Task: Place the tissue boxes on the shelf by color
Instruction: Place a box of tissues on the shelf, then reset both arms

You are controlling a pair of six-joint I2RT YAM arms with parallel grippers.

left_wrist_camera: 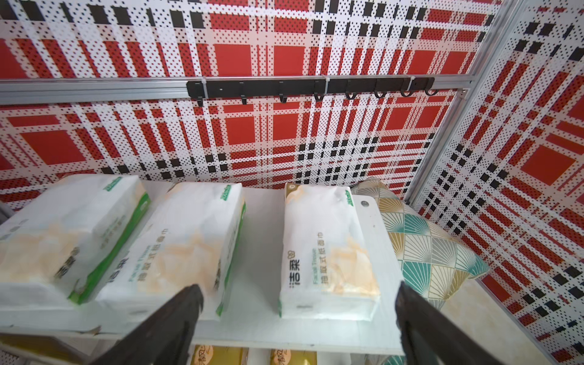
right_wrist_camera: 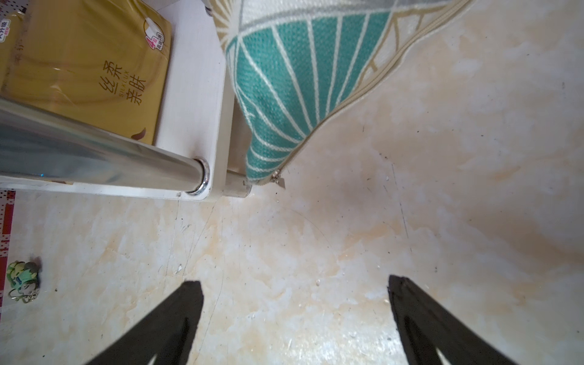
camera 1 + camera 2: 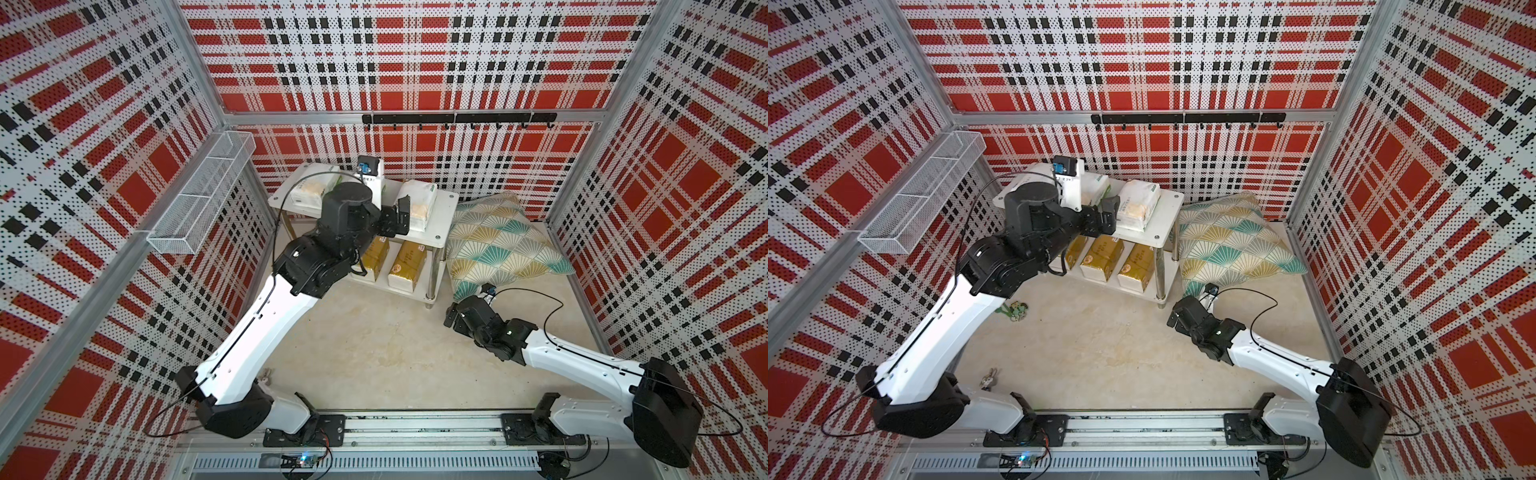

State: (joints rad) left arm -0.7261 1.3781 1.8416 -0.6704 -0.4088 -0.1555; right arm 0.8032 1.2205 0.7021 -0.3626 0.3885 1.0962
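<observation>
Three gold tissue boxes (image 3: 1102, 255) in a top view

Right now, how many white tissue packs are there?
3 white packs, all on the top board of the shelf: one nearest the pillow, one in the middle, one at the other end.

This is a robot test cell in a lab, dressed to mimic a corner of a home. Perforated panels (image 3: 415, 54) printed in red, black and white plaid stand on three sides in an aluminium frame (image 3: 291, 119), and two arm bases (image 3: 291, 413) sit bolted to a metal rail (image 3: 415, 426) along the front. Household props fill it: a hook strip (image 3: 457, 118), a wire basket (image 3: 195, 208), a low shelf (image 3: 443, 216) and a pillow (image 3: 503, 245) on a marbled floor (image 3: 374, 353).
</observation>
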